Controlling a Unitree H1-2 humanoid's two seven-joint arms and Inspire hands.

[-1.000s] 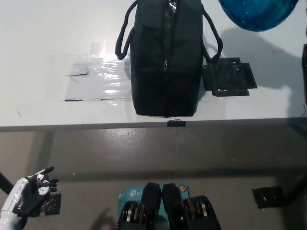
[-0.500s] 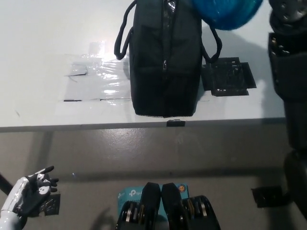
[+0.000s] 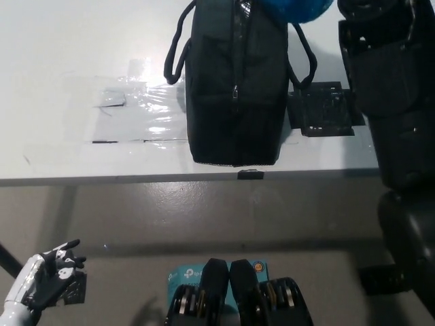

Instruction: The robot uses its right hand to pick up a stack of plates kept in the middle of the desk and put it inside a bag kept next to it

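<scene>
The blue stack of plates hangs at the picture's top edge, over the far right part of the black bag. The bag stands upright on the white desk, its zipped side facing me and its loop handles out to both sides. My black right arm reaches up along the right side, and my right hand meets the plates at the top edge, where most of the grip is cut off. My white left hand rests low at the lower left, below the desk, fingers apart and holding nothing.
A clear plastic sheet is taped to the desk left of the bag. A black flat mat lies right of the bag, partly under my arm. The desk's front edge runs across the middle, with grey floor below.
My right arm has come in from the right and now covers the right side of the desk. The blue plates have moved left, from the top right corner to over the bag.
</scene>
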